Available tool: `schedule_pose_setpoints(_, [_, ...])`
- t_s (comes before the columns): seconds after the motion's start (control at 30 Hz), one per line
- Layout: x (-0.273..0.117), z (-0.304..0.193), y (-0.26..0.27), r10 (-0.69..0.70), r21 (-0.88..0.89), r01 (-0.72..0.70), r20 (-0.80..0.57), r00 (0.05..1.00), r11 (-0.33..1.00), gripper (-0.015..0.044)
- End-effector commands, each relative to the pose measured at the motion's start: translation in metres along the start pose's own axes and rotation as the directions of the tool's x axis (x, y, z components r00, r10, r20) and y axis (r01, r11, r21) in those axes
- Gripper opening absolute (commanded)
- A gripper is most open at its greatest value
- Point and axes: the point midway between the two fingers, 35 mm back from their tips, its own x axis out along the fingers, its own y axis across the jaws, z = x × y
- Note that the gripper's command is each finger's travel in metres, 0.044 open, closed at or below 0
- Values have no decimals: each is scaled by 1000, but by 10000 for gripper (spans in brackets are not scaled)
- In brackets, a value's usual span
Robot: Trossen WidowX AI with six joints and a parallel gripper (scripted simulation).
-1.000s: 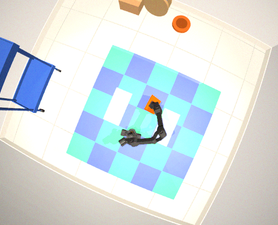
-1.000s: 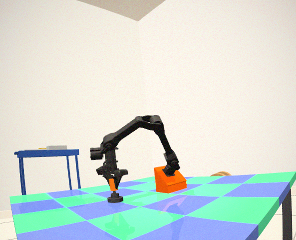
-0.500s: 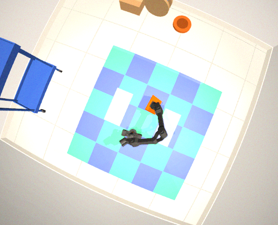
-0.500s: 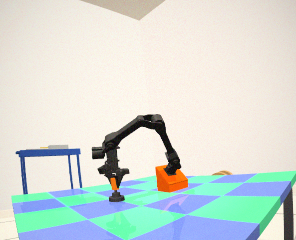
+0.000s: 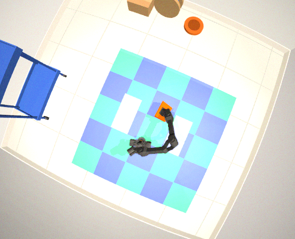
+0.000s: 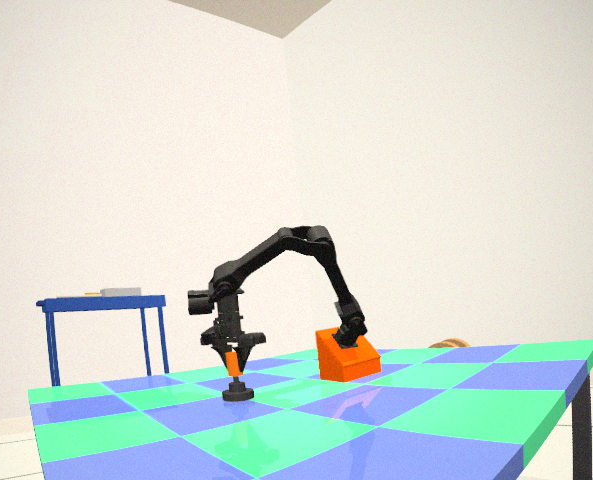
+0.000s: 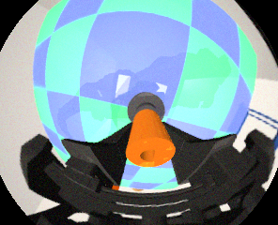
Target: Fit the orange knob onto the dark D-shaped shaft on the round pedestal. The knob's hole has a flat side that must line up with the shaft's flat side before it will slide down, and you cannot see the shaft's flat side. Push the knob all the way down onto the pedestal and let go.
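The orange knob (image 6: 233,363) (image 7: 150,141) is held between the fingers of my gripper (image 6: 234,367) (image 7: 146,124), which is shut on it. It leans slightly in the exterior view. The dark round pedestal (image 6: 238,395) (image 7: 145,99) stands on the table directly below the knob. In the exterior view a short stretch of the thin dark shaft (image 6: 236,379) shows between the knob's lower end and the pedestal's raised hub, so the knob is not down on the pedestal. The knob's underside and the shaft's top and flat side are hidden. The gripper hides the knob in the top view.
The arm's orange wedge-shaped base (image 5: 159,112) (image 6: 340,364) stands on the checkered table (image 5: 90,131) (image 6: 441,408), to the right of the pedestal in the exterior view. A blue cart (image 5: 39,89) (image 6: 105,303) stands beyond the table.
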Motion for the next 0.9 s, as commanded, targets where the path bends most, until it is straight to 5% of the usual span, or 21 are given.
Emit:
schedule_pose_setpoints(0.0, [0, 2, -1, -2, -65, 2, 2, 1000, 998, 0])
schedule_pose_setpoints(0.87, [2, 1, -1, -1, -65, 2, 3, 1000, 998, 0])
